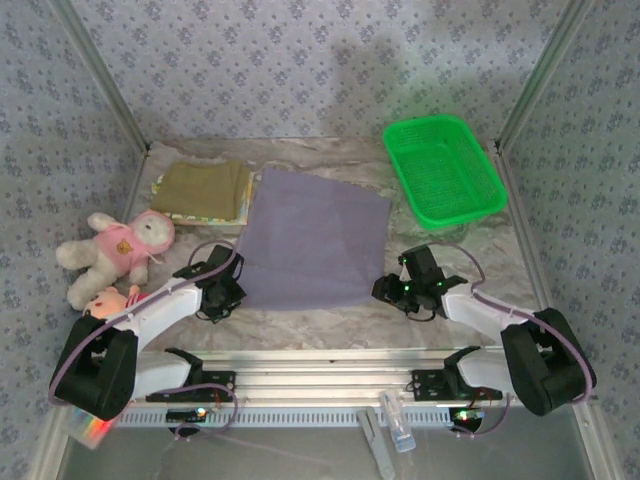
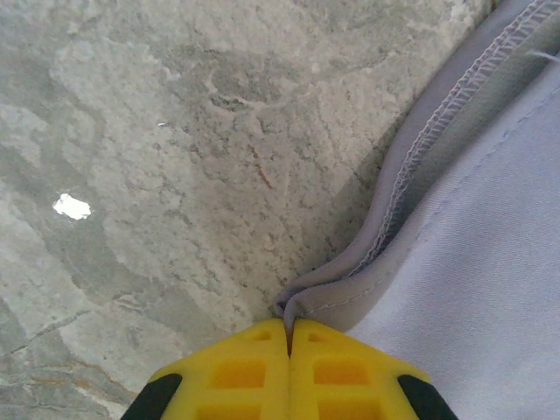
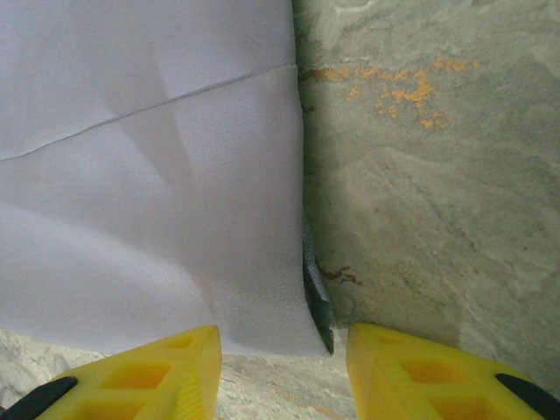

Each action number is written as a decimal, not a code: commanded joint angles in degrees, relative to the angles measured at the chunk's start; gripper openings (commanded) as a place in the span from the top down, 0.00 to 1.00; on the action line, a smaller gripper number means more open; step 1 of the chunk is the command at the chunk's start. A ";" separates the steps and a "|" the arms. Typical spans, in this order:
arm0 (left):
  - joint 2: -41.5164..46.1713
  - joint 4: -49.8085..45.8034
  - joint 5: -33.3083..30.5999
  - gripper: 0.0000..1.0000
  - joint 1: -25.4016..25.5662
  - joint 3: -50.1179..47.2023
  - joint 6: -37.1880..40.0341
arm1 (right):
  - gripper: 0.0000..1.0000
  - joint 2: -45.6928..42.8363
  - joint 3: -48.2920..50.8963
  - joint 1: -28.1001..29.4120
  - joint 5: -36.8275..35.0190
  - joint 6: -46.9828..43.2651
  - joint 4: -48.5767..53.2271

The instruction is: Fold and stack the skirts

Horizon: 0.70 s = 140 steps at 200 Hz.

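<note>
Lavender skirt (image 1: pixel 315 240) lies flat mid desk (image 1: pixel 330 325), near edge running left-right. Left jaws are clamped on its near-left corner; right jaws are apart, straddling the near-right corner, not pinched yet.

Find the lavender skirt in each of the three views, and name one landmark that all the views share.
Top external: the lavender skirt lies flat at mid-table.
Left wrist: the skirt is on the right side, its hemmed corner pinched in the left gripper, jaws shut.
Right wrist: the skirt is in the upper left, its corner between the right gripper's open jaws.
Shared landmark: the grey marbled table, bare beside the skirt's edge.
</note>
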<state>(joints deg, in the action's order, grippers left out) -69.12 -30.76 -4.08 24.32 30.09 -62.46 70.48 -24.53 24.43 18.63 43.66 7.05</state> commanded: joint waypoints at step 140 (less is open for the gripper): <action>-2.75 3.47 2.67 1.00 -0.06 -0.46 -0.21 | 0.58 2.88 2.98 1.41 1.17 8.20 -13.99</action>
<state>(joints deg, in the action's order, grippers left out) -69.54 -30.87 -4.05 24.32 30.35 -62.43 73.19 -22.48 25.54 20.75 49.30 -4.95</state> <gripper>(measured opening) 0.055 0.428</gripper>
